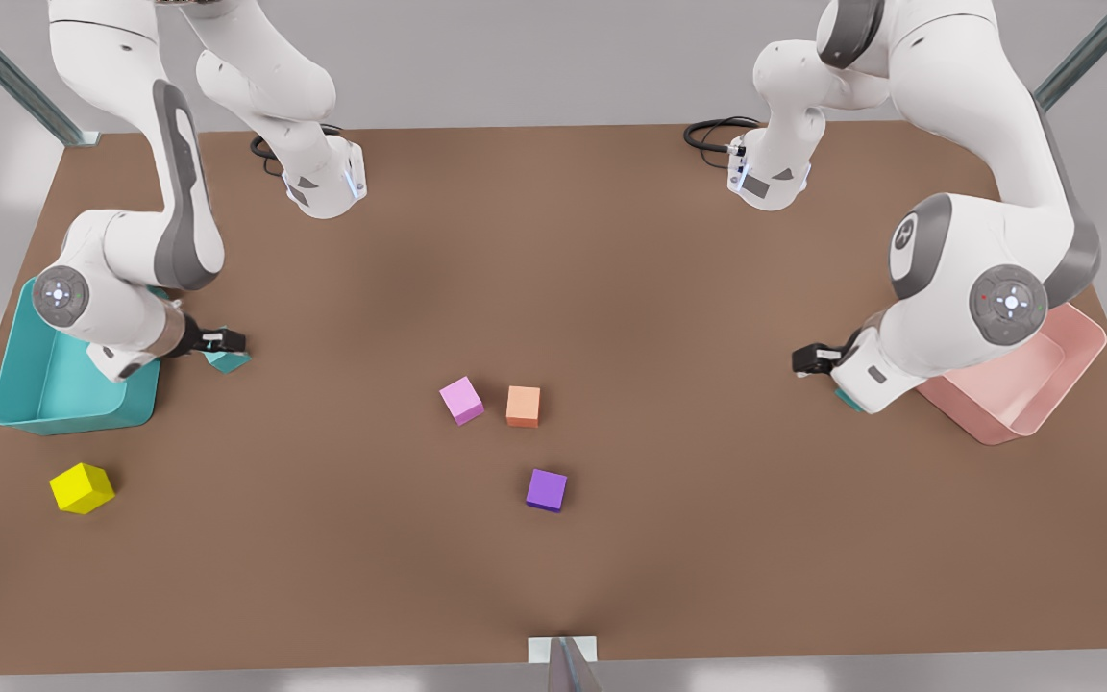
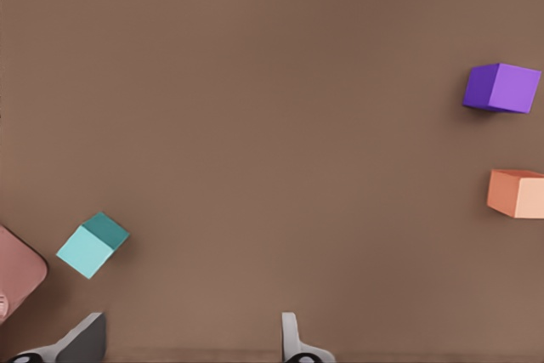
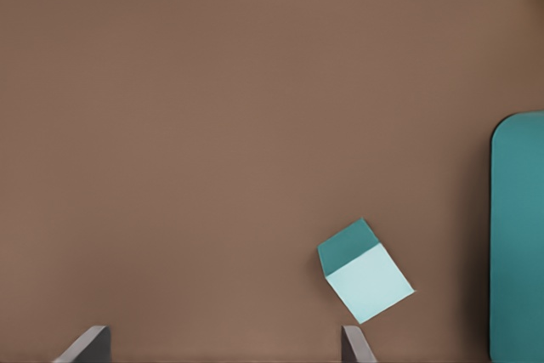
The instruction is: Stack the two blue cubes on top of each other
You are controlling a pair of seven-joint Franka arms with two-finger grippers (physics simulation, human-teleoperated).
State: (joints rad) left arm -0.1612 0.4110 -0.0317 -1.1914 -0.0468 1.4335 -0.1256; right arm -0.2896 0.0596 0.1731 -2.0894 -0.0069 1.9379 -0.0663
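Left gripper point(image 1: 811, 359), fingers apart, hovering by pink bin point(image 1: 1084, 338); right gripper point(image 1: 224, 339) likewise by teal bin point(image 1: 73, 419). Blue cubes point(image 2: 92, 246) point(image 3: 365, 271) lying skewed, off-centre: risking corner pinch.

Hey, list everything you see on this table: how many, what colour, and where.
first teal cube: one, teal, beside teal bin
second teal cube: one, teal, beside pink bin
pink cube: one, pink, table middle
orange cube: one, orange, beside pink cube
purple cube: one, purple, below those in the front view
yellow cube: one, yellow, front view's left
teal bin: one, teal, front view's left
pink bin: one, pink, front view's right
left pincer: open, near second teal cube
right pincer: open, near first teal cube
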